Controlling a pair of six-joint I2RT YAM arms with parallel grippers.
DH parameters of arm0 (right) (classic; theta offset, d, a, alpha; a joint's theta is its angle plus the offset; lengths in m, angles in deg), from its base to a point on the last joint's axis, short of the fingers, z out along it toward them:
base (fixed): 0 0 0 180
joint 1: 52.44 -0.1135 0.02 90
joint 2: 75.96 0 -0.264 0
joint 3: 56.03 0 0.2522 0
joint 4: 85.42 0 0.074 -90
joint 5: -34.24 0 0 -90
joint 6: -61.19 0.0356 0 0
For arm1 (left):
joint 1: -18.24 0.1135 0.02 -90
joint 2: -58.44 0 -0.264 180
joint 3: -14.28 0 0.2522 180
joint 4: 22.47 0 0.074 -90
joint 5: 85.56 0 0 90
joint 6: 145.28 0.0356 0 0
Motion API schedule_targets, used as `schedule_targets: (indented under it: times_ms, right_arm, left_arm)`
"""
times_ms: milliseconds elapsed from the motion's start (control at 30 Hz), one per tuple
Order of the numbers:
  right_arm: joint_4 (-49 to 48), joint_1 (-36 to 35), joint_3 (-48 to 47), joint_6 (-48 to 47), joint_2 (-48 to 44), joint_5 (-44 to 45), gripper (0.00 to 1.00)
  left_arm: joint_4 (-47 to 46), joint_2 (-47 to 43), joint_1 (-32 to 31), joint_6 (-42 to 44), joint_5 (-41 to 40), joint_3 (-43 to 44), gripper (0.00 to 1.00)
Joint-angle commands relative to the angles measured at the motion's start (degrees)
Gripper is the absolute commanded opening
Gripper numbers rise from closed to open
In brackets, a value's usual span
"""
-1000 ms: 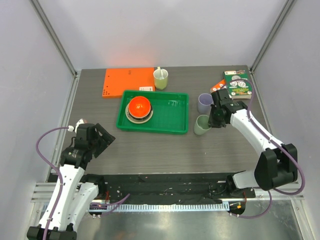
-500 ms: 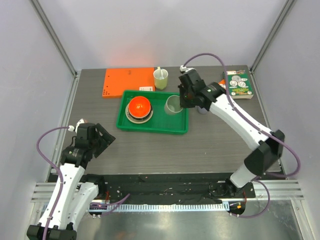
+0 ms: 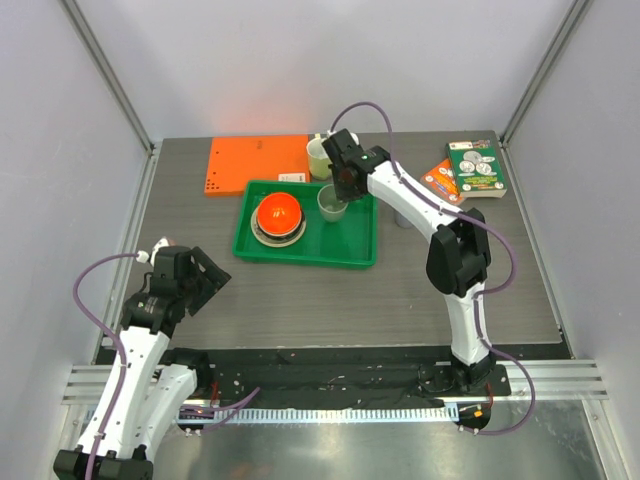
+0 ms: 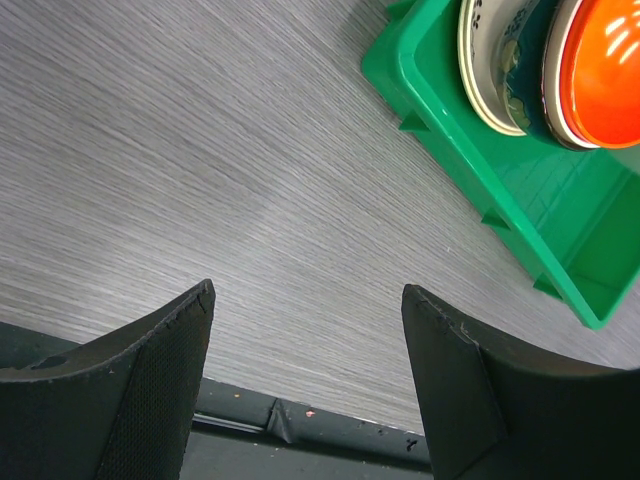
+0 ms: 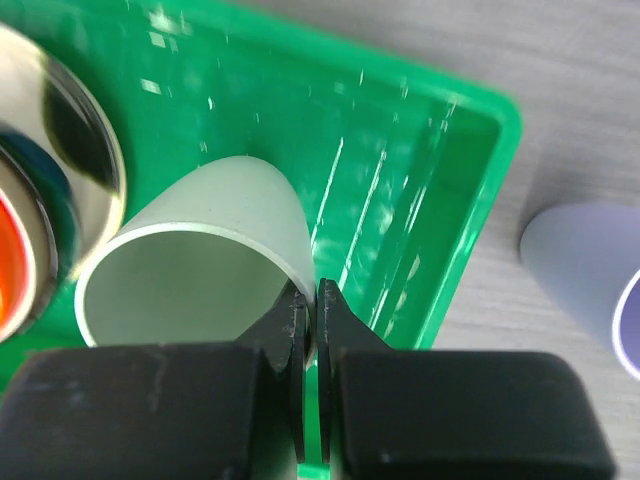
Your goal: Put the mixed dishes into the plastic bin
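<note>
The green plastic bin [image 3: 300,258] lies mid-table. In its left half an orange-red bowl [image 3: 279,212] tops a stack of a cream plate and other dishes. My right gripper [image 3: 343,190] is shut on the rim of the pale sage-green cup [image 3: 331,204], one finger inside and one outside, and holds it over the bin's right half. The right wrist view shows this grip [image 5: 314,300] on the cup [image 5: 200,260] above the bin floor [image 5: 400,180]. The lavender cup [image 5: 590,270] stands on the table right of the bin. My left gripper [image 3: 195,280] is open and empty at the front left.
A flat orange board [image 3: 257,162] lies behind the bin. A yellow-green cup with a spoon [image 3: 319,155] stands beside it, close behind my right gripper. A green box [image 3: 475,168] and an orange packet [image 3: 438,178] lie at the back right. The left wrist view shows the bin's corner [image 4: 450,130].
My right arm carried the sage-green cup from the table right of the bin into the bin, then a little further left. The left arm has not moved.
</note>
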Motion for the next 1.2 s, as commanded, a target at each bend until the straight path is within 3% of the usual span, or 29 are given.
schedule_targets:
  times_ms: [0,533,800,900,1033,1167]
  right_arm:
    - [-0.7,3.0,-4.2,-0.2,0.1,0.9,0.01]
    - [-1.8,8.9,-1.9,0.8,2.5,-4.3,0.01]
    - [-1.8,9.3,-1.7,1.1,3.2,-6.1,0.09]
    - [-1.8,9.3,-1.6,1.1,3.3,-6.1,0.17]
    - [-1.9,9.2,-1.4,1.4,2.0,-5.8,0.42]
    - [-1.1,9.4,-1.7,1.5,0.5,-6.0,0.53]
  left_arm:
    - [-2.3,0.0,0.3,0.9,0.3,0.2,0.75]
    - [-2.5,-0.1,0.3,1.0,0.3,0.0,0.75]
    - [-2.5,0.1,0.3,0.9,0.3,0.0,0.75]
    - [-2.4,0.1,0.2,0.9,0.3,0.1,0.75]
    - [-2.4,0.2,0.3,0.9,0.3,0.0,0.75]
    - [-2.4,0.3,0.3,0.9,0.3,0.1,0.75]
